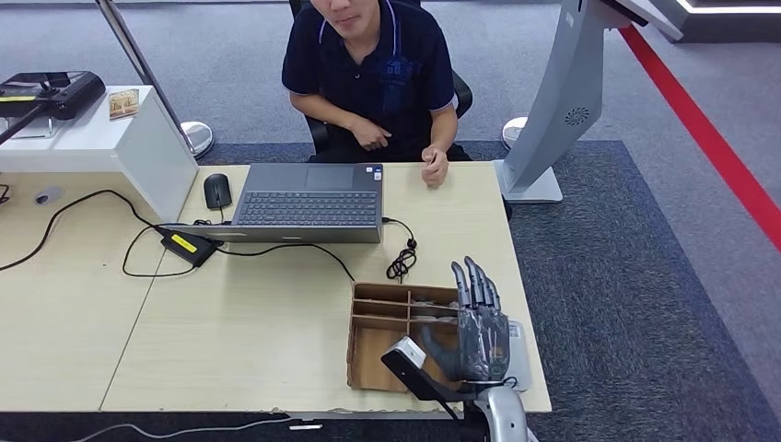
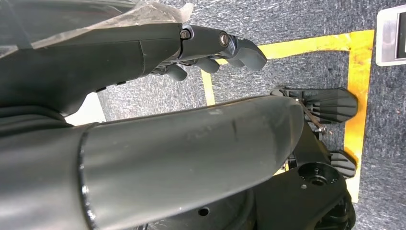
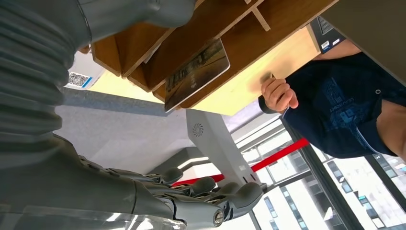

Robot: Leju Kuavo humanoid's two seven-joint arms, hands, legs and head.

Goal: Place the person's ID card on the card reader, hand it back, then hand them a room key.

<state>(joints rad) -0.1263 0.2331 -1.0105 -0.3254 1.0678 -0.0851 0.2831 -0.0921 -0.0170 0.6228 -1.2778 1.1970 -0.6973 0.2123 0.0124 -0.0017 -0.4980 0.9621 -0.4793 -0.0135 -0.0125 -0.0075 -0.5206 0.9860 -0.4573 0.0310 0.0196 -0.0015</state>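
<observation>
My right hand (image 1: 479, 322) is raised over the near right corner of the table, fingers straight and apart, holding nothing. Just below it stands a wooden compartment box (image 1: 373, 345) with a picture-printed card (image 3: 196, 74) leaning in one slot. A flat grey device (image 1: 518, 359), perhaps the card reader, lies right of the box, partly hidden by my hand. The person (image 1: 373, 64) sits across the table with one fist (image 1: 435, 169) on its far edge; I cannot tell whether it holds a card. My left hand (image 2: 215, 48) hangs over the floor, fingers loosely bent and holding nothing.
An open laptop (image 1: 308, 203), a mouse (image 1: 217, 190), a black power brick (image 1: 189, 246) and cables lie mid-table. A white stand (image 1: 120, 147) at the far left carries a black device (image 1: 55, 92) and a small card (image 1: 124, 103). A grey kiosk base (image 1: 553, 129) stands beyond the table's right corner.
</observation>
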